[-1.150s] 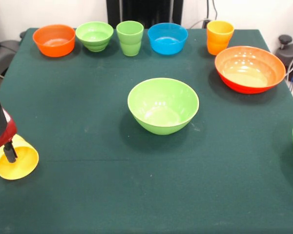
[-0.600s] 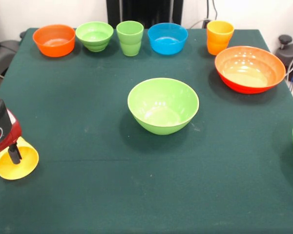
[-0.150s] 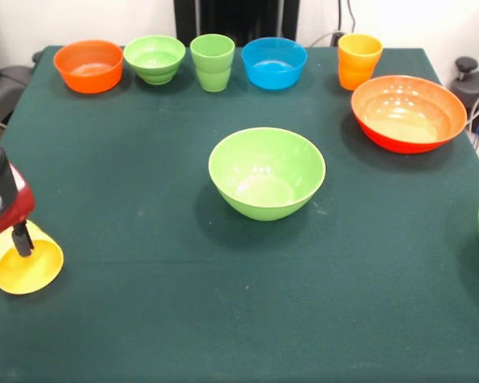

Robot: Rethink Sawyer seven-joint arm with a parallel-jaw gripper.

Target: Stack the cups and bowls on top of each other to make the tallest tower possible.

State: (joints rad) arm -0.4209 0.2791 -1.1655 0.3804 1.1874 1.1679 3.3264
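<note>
Gripper (image 3: 20, 239) at the desk's (image 3: 144, 319) left edge; can't tell whether it grips. A finger overlaps the tipped glossy yellow plastic cup (image 3: 28, 267), mouth facing the camera. Risk: the cup rolls or slips off the edge if the hold is partial.

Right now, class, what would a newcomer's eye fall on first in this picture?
Probably the large light green bowl, upright at the middle of the dark green table. Next, at the left edge, the yellow cup lying tipped with the red and black gripper at it. A row of small bowls and cups lines the far edge.
</note>
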